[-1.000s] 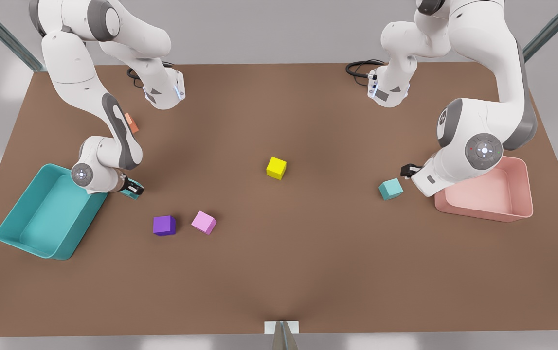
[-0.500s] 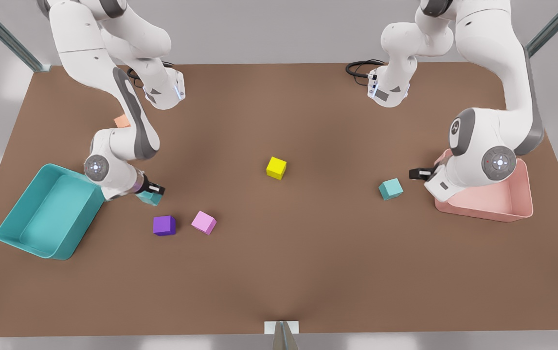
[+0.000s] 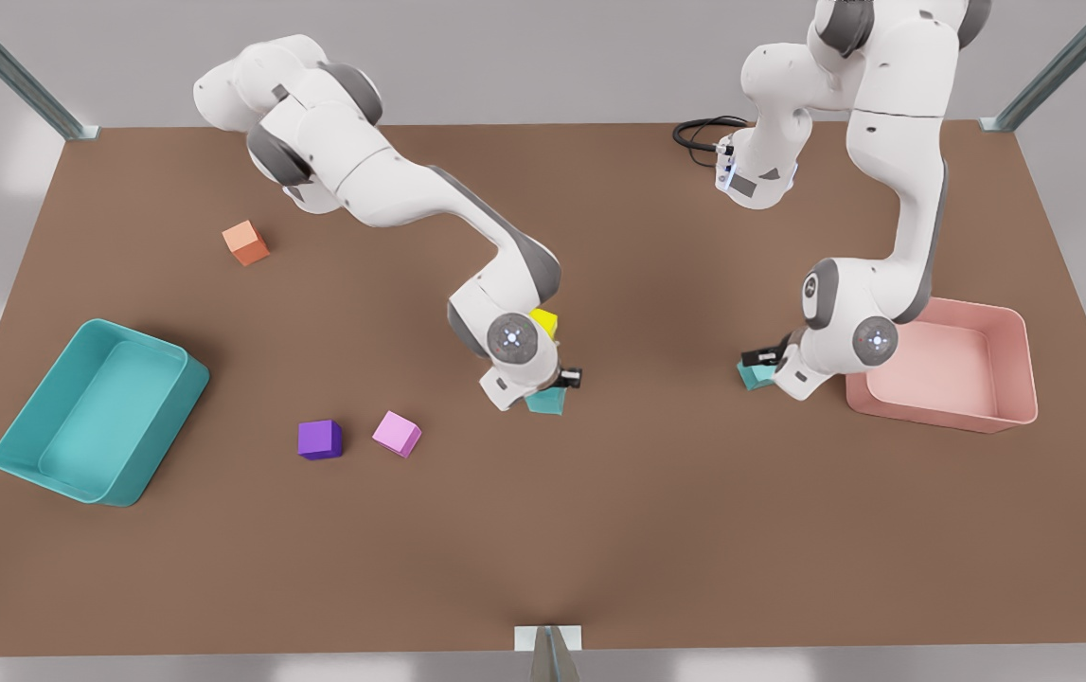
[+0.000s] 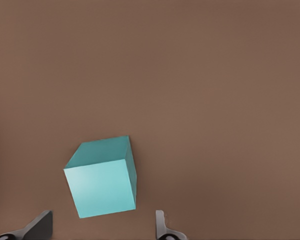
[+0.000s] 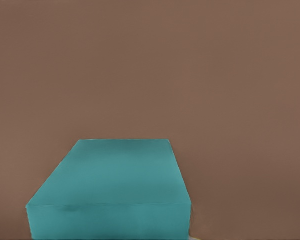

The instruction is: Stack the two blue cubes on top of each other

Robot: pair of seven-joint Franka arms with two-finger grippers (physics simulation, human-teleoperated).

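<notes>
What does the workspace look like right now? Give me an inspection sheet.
Surface: brown table, flat, no spills seen.
Job's things: mid-table teal cube sits in the right claw; second teal cube rests on the table beside the pink tray. Not yet stacked.
Clutter: yellow cube, orange cube, purple cube, pink cube, teal tray.
Grippers: right claw shut on the mid-table teal cube; left claw open, poised over the second teal cube.
Cables: black cable coiled at the far edge.
Surroundings: metal frame struts at the corners.
</notes>
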